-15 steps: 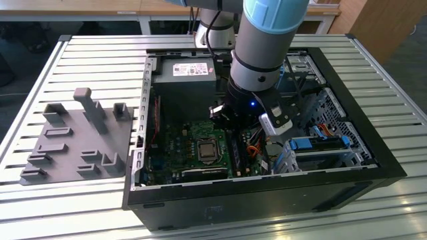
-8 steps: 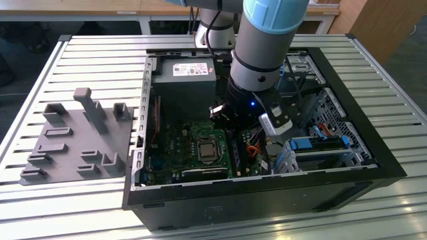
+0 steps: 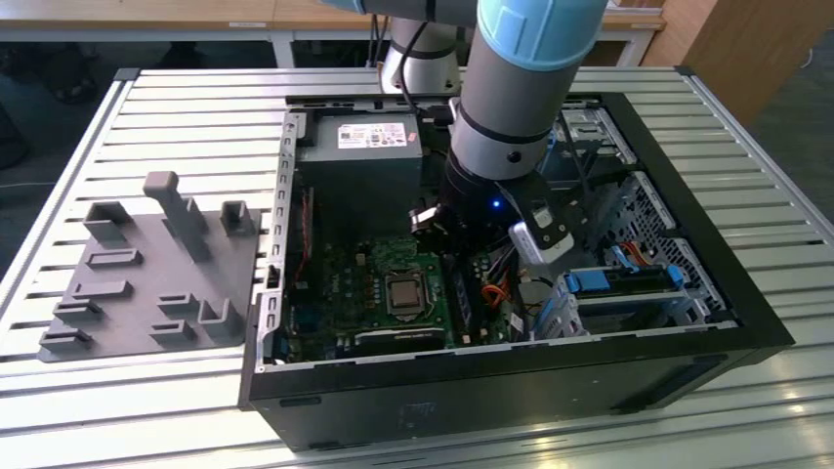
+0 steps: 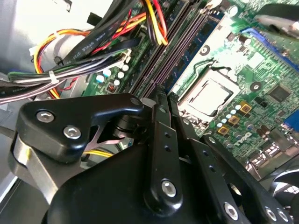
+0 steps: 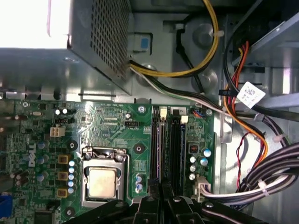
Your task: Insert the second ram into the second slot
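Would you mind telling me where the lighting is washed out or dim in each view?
First wrist view: one face of the power supply is blown out to white. Second wrist view: the corner past the cable bundle is washed out, the claw dark against it. Exterior view: the slatted table glares pale, while the motherboard sits dim under the arm.

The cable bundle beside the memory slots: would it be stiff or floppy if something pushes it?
Probably floppy: the cable bundle curves loosely in the first wrist view. The white tie likely makes it shift as one mass. Its thick black sheaths may make it spring back a little.
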{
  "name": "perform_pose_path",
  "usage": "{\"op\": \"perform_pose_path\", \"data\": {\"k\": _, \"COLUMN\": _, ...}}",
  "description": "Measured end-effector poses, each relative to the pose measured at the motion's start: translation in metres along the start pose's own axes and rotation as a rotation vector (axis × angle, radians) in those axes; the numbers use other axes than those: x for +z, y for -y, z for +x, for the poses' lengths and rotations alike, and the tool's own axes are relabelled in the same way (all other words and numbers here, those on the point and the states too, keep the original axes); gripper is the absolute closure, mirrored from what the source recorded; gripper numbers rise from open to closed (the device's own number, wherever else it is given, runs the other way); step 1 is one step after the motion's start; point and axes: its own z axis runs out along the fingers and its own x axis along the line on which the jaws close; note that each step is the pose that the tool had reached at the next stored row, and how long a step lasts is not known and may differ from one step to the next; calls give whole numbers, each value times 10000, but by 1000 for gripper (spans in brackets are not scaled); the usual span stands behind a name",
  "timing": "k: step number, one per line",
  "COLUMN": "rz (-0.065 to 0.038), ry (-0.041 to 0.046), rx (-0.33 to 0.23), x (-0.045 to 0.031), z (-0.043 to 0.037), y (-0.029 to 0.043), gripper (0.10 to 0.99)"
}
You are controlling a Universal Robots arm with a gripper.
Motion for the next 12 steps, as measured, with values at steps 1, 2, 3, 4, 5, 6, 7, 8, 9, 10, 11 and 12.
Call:
{"op": "perform_pose_path", "data": {"k": 1, "rz": -71, "ry": 2, "rx": -3, "x": 1, "z": 0, "y": 0, "gripper": 949}}
{"op": "perform_pose_path", "data": {"k": 2, "rz": -123, "ry": 3, "rx": -5, "x": 2, "z": 0, "y": 1, "gripper": 949}}
{"op": "perform_pose_path", "data": {"k": 3, "rz": -163, "ry": 3, "rx": -7, "x": 2, "z": 0, "y": 2, "gripper": 949}}
{"op": "perform_pose_path", "data": {"k": 4, "rz": -182, "ry": 5, "rx": -8, "x": 4, "z": 0, "y": 6, "gripper": 949}}
{"op": "perform_pose_path", "data": {"k": 5, "rz": -184, "ry": 4, "rx": -8, "x": 6, "z": 0, "y": 11, "gripper": 949}}
{"op": "perform_pose_path", "data": {"k": 6, "rz": -185, "ry": 4, "rx": -8, "x": 10, "z": 0, "y": 16, "gripper": 949}}
{"op": "perform_pose_path", "data": {"k": 7, "rz": -186, "ry": 4, "rx": -8, "x": 15, "z": 0, "y": 20, "gripper": 949}}
{"op": "perform_pose_path", "data": {"k": 8, "rz": -185, "ry": 4, "rx": -8, "x": 18, "z": 0, "y": 24, "gripper": 949}}
{"op": "perform_pose_path", "data": {"k": 9, "rz": -185, "ry": 4, "rx": -8, "x": 20, "z": 0, "y": 29, "gripper": 949}}
{"op": "perform_pose_path", "data": {"k": 10, "rz": -184, "ry": 4, "rx": -8, "x": 22, "z": 0, "y": 34, "gripper": 949}}
{"op": "perform_pose_path", "data": {"k": 11, "rz": -185, "ry": 4, "rx": -8, "x": 25, "z": 0, "y": 39, "gripper": 949}}
{"op": "perform_pose_path", "data": {"k": 12, "rz": -186, "ry": 5, "rx": -7, "x": 29, "z": 0, "y": 41, "gripper": 949}}
